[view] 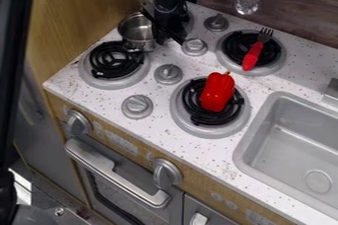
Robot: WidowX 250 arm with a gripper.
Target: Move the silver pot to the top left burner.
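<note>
Camera view captures a black gripper hanging over the back left part of a speckled white toy stove top, where a silver pot sits at its side, just behind the front left burner. Whether the gripper is parted, closed or clamped on the pot's rim cannot be told. A pale ring of the back left burner shows beyond the gripper, with the pot toward the stove's left edge, off that burner's visible part. A red bell pepper lies on the black coil of the front right burner, while a fork with a red handle lies across the back right burner, its tines toward the wall. Gray knobs stand between the left and right burners. A gray sink adjoins at right; a slotted metal spoon hangs behind.
</note>
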